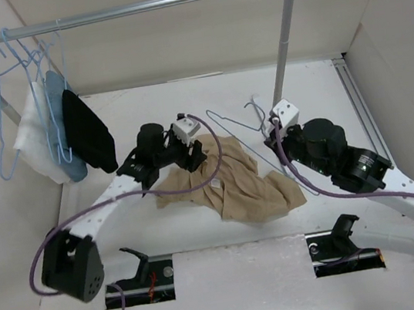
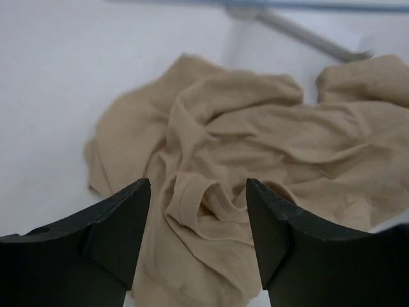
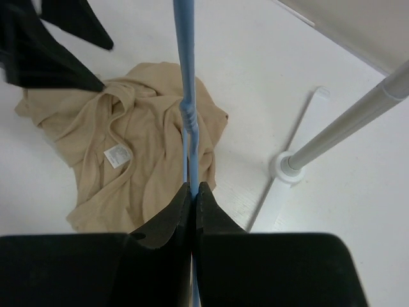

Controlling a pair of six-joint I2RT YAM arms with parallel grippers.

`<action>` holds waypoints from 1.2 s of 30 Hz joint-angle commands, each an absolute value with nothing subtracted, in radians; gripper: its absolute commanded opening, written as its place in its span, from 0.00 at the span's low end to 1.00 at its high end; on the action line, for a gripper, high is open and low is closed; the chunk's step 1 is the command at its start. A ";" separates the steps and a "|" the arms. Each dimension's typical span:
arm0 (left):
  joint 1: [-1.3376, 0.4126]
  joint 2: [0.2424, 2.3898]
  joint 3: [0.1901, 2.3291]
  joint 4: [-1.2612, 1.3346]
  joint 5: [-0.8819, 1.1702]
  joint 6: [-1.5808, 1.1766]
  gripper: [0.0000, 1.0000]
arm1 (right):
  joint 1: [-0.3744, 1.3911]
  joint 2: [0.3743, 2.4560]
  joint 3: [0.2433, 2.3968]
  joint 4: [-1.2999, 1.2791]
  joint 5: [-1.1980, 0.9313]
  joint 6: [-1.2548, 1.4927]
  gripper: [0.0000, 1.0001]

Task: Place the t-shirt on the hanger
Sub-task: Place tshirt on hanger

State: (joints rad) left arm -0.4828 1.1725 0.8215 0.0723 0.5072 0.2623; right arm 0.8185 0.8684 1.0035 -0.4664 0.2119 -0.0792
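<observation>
Lying crumpled on the surface (image 2: 51, 77) beneath the left gripper (image 2: 198, 187), the t-shirt (image 2: 268, 141) is framed by jaws spread wide, with nothing held. The hanger (image 3: 186, 96) is clamped by the closed right gripper (image 3: 193, 190), the shirt ahead and to its left. Several bunched layers could be pinched together, leaving the neck sealed against the hanger; the thin wire might be twisted in the clamp.

White matte table (image 1: 235, 291). T-shirt (image 1: 231, 186) lies crumpled in a heap mid-table, white neck label (image 3: 117, 155) facing up. Hanger (image 3: 186, 64) wire crosses over the shirt's right part; can't tell if it touches the surface. Rack pole (image 3: 339, 125) stands on a round white foot (image 3: 285, 167) near the shirt's right edge. Two slots (image 1: 144, 283) at the near edge.
</observation>
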 commanded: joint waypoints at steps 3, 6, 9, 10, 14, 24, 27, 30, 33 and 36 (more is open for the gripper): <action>-0.503 1.308 0.865 0.029 0.388 0.162 0.59 | 0.816 0.833 1.051 -0.480 0.255 -0.055 0.00; -0.523 1.370 0.865 0.003 0.253 0.189 0.56 | 0.816 0.833 1.051 -0.489 0.236 -0.055 0.00; -0.523 1.407 0.865 0.018 0.224 0.216 0.49 | 0.816 0.833 1.051 -0.489 0.221 -0.064 0.00; -0.523 1.416 0.865 0.018 0.224 0.216 0.47 | 0.816 0.833 1.051 -0.480 0.221 -0.074 0.00; -0.523 1.427 0.865 0.018 0.190 0.247 0.38 | 0.816 0.844 1.069 -0.480 0.212 -0.092 0.00; -0.523 1.413 0.935 -0.079 0.236 0.262 0.00 | 0.816 0.839 1.127 -0.671 -0.055 -0.129 0.00; -0.523 1.413 1.054 -0.203 0.206 0.221 0.00 | 0.816 0.813 1.158 -0.742 -0.103 -0.106 0.00; -0.523 1.404 1.098 -0.256 0.196 0.183 0.00 | 0.816 0.799 1.149 -0.765 -0.190 -0.054 0.00; -0.523 1.394 1.108 -0.275 0.187 0.141 0.00 | 0.816 0.759 1.108 -0.778 -0.219 -0.043 0.00; -0.523 1.375 1.108 -0.284 0.201 0.129 0.00 | 0.816 0.749 1.085 -0.790 -0.194 -0.043 0.00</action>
